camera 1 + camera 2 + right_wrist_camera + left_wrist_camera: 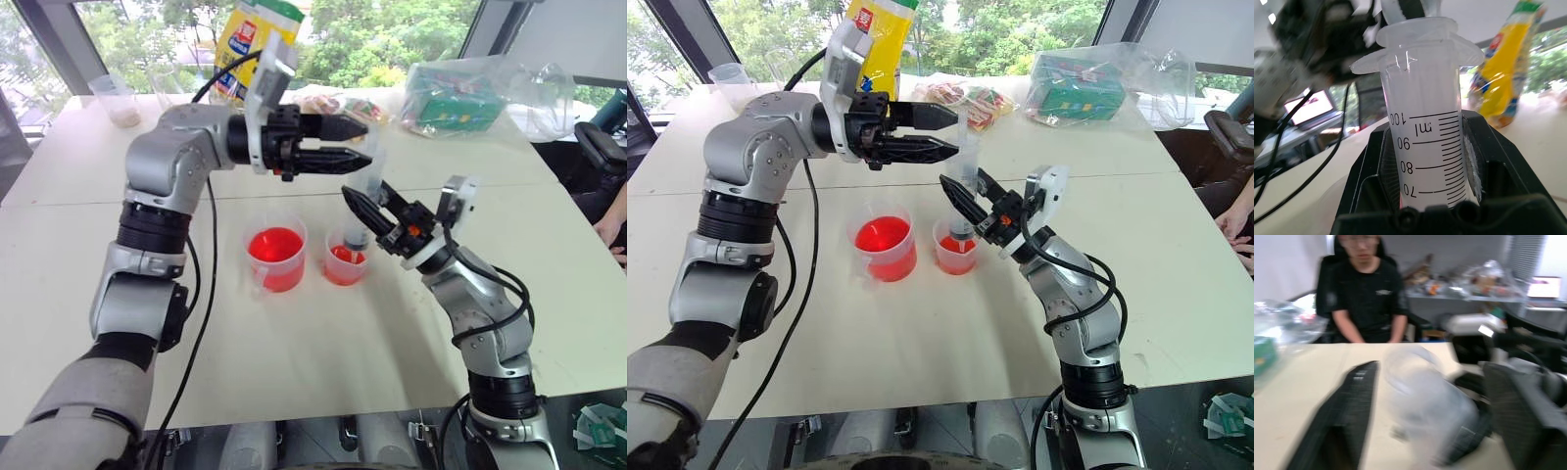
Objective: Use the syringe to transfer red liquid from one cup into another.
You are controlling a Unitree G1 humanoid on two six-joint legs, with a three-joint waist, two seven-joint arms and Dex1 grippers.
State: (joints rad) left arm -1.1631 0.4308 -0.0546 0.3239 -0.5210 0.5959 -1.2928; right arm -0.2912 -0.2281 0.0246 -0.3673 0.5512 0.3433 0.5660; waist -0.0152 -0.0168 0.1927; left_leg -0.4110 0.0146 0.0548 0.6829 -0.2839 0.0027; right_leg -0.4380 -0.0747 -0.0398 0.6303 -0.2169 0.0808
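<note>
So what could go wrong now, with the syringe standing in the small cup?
The right pincer holds the syringe upright with its tip in the light smaller cup; a sideways pull may tip it and spill red liquid. The open left pincer sits near the syringe top and may knock it.

Left gripper (361, 141) agape, right gripper (373, 209) clamped

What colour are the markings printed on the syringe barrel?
Black, on the clear syringe; the right wrist view shows them best.
</note>
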